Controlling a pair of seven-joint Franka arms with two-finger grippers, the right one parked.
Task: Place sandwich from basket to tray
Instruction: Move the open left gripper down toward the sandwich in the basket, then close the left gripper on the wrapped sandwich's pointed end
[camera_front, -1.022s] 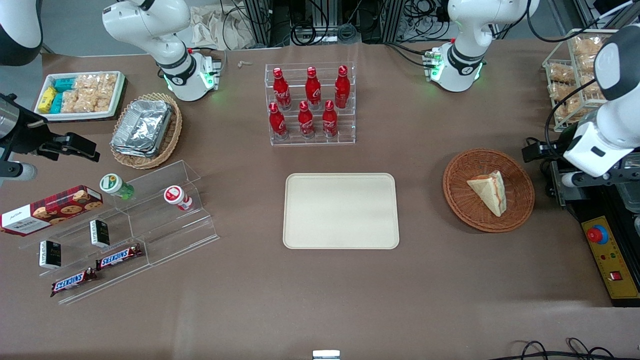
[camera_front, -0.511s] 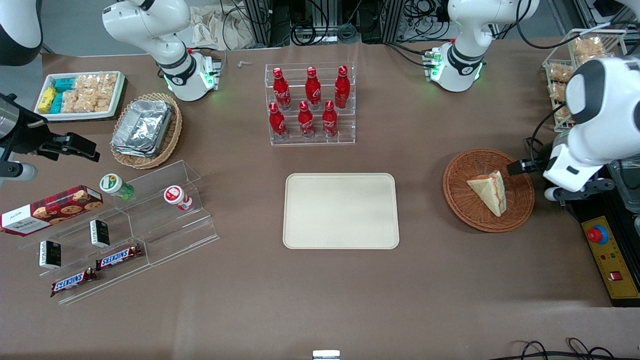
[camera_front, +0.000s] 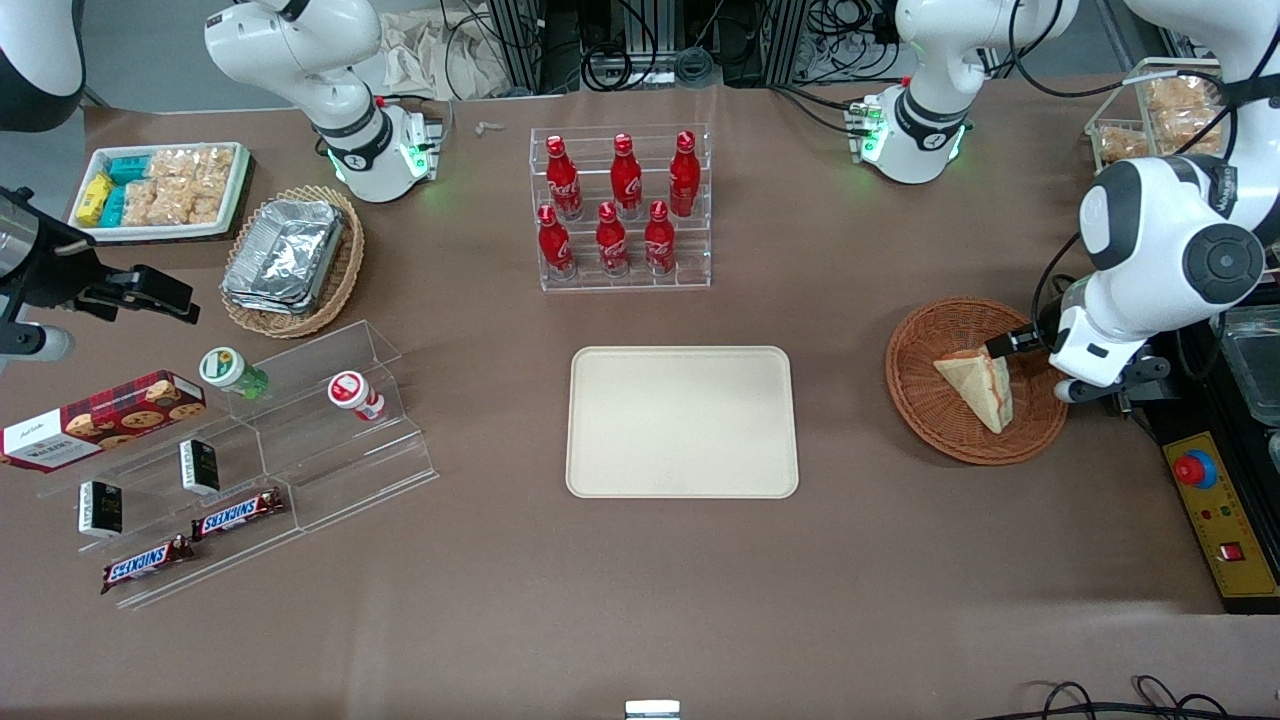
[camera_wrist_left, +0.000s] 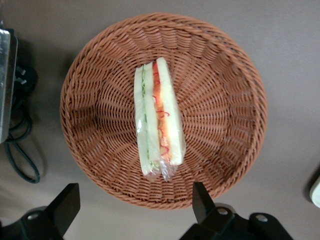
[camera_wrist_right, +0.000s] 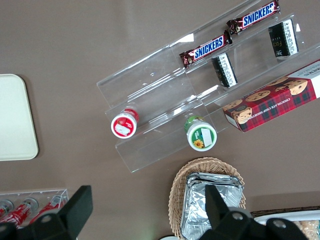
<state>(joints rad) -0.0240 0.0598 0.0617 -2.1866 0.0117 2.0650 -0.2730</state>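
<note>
The sandwich (camera_front: 978, 385), a cream wedge with red and green filling, lies in the round reddish-brown wicker basket (camera_front: 905, 372) toward the working arm's end of the table. In the left wrist view the wrapped sandwich (camera_wrist_left: 157, 120) rests at the middle of the basket (camera_wrist_left: 95, 80). My left gripper (camera_front: 1008, 345) hovers above the basket's rim on the working arm's side. It stands open (camera_wrist_left: 134, 206), its black fingers (camera_wrist_left: 67, 204) wide apart and holding nothing. The cream-beige tray (camera_front: 682, 420) sits at the table's middle with nothing on it.
A clear rack of red bottles (camera_front: 622, 210) stands farther from the front camera than the tray. A yellow control box with a red button (camera_front: 1215, 510) lies beside the basket at the table's edge. A wire rack of snacks (camera_front: 1150, 120) stands near the working arm's base.
My left arm has swung in from the table's edge toward the basket, bringing the open gripper over the basket's rim. The sandwich and the tray have not moved.
</note>
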